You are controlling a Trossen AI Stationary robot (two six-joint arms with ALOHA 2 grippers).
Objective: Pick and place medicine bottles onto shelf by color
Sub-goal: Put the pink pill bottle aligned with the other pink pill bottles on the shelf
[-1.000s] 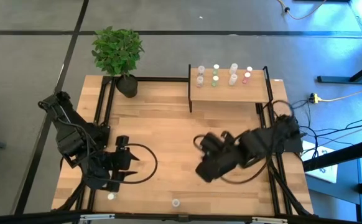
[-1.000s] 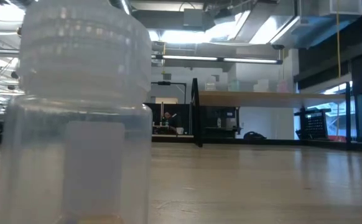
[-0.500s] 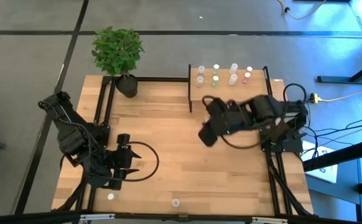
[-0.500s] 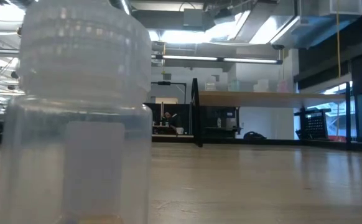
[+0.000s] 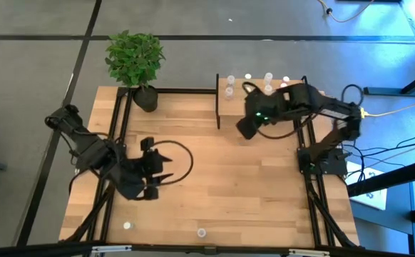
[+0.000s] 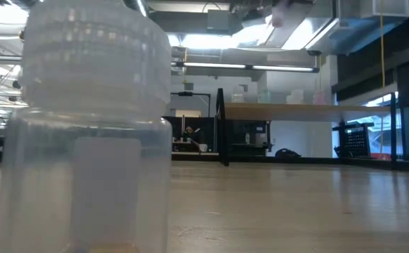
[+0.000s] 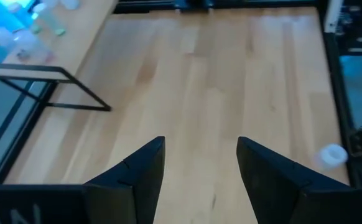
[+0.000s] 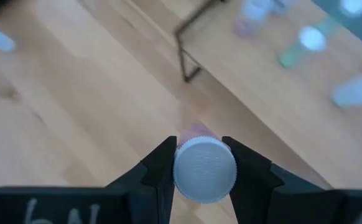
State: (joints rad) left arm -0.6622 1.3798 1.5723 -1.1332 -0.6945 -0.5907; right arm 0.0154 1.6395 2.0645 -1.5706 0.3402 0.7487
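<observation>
The right gripper (image 8: 197, 163) pinches a small bottle (image 8: 204, 169) between its dark fingers; from the wrist camera its round ribbed cap looks whitish grey, with a hint of pink on the body behind it. In the high view this gripper (image 5: 246, 127) hangs over the front left corner of the shelf (image 5: 293, 108), a light-wood platform on thin black posts, where several more bottles (image 5: 229, 90) stand in short rows towards the back edge. Two bottles remain on the tabletop near its front edge: one (image 5: 127, 225) at the left, another (image 5: 202, 232) nearer the middle, which fills the low view as a translucent ribbed-cap cylinder (image 6: 85, 133). The left gripper (image 7: 199, 162) hovers with fingers spread and nothing between them over the left half of the smooth plank table (image 5: 207, 164), whose middle lies bare. A potted plant (image 5: 135, 61) stands at the far left corner.
</observation>
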